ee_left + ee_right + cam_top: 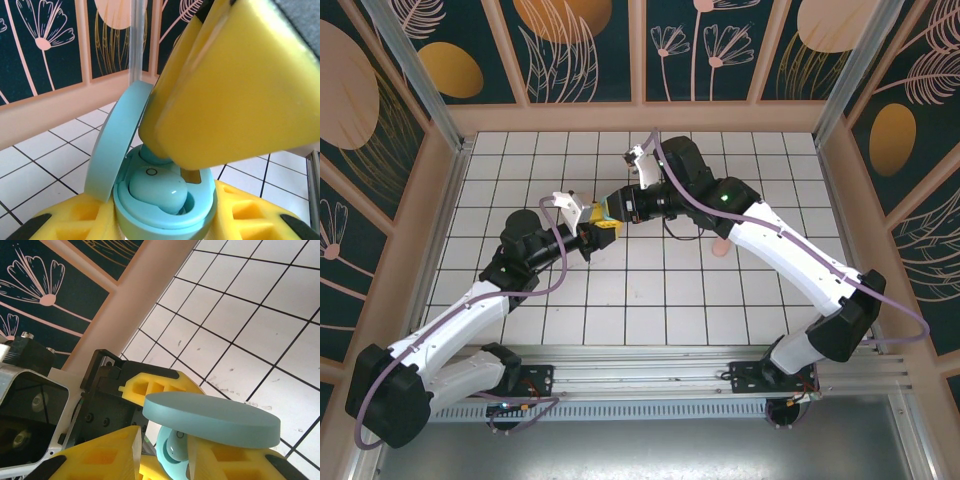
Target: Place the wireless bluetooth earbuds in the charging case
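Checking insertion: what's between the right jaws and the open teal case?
A tiny teal plastic earbud, dipping into the round teal plastic charging case; left wrist view.

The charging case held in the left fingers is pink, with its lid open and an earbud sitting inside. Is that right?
Not quite: the charging case is teal, not pink. The left wrist view shows it held in the left fingers, lid open, a teal earbud sitting inside.
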